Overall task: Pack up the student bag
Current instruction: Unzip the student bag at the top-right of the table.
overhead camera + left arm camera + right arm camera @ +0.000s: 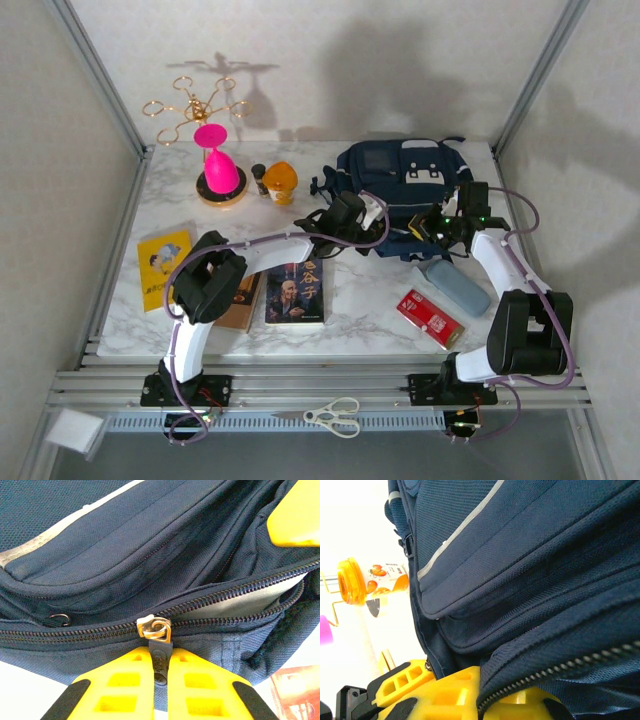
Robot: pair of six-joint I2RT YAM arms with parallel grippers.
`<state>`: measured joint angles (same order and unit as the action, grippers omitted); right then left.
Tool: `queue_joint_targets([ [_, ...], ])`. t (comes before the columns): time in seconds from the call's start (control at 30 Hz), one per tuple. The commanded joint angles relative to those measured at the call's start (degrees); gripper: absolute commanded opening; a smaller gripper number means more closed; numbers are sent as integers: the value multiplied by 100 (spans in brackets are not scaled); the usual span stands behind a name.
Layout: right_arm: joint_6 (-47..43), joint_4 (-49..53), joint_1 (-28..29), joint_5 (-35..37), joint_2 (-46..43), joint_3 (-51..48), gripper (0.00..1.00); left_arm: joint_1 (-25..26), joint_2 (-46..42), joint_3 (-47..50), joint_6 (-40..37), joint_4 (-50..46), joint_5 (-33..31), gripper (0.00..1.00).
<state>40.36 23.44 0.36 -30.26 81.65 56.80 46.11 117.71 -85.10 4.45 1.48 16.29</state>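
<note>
My yellow plastic left fingers (pixel 125 680) flank a black zip pull (pixel 160 662); just above them, a gold-coloured metal slider (pixel 154 628) on the navy-blue woven fabric backpack (pixel 125 555), grey-striped.

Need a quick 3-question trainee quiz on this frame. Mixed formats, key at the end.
1. True or false: the left gripper is shut on the zip pull of the student bag.
2. In the left wrist view, the zip to the right of the slider is: A) parted, with grey lining showing; B) fully closed; C) covered by a book.
3. In the top view, what lies on the metal frame in front of the table?
Key: 1 true; 2 A; 3 scissors.
</note>
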Motion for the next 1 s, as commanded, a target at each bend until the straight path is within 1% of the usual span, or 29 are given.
queue_joint_targets([
  [0.0,-169,-89,-1,-354,-8,243,0,-106,61,-93,8,158,-38,4],
  [0.07,-176,-58,-2,-358,-6,289,0,-133,39,-62,37,149,-258,0],
  [0.17,-212,7,-1,-315,-1,380,0,-230,-45,126,180,257,-570,0],
  [0.33,-354,189,-1,-396,-3,522,0,-554,-156,476,628,475,-997,0],
  [0.47,-559,399,-1,-441,-26,639,0,-849,-174,622,812,599,-999,0],
  [0.53,-749,544,-1,-577,-4,723,0,-931,-114,585,795,646,-969,0],
  [0.6,-980,793,-1,-579,-23,821,0,-1008,-48,512,827,696,-1135,0],
  [0.73,-1054,720,5,-880,-112,683,0,-1143,182,254,919,827,-931,0],
  [0.8,-1046,655,49,-1023,-70,595,0,-1148,311,101,883,806,-1019,0],
  [0.9,-1153,703,79,-1010,-45,555,0,-1208,570,-196,937,600,-1286,0],
  [0.97,-1186,675,101,-1041,8,527,0,-1261,732,-390,936,429,-1352,0],
])
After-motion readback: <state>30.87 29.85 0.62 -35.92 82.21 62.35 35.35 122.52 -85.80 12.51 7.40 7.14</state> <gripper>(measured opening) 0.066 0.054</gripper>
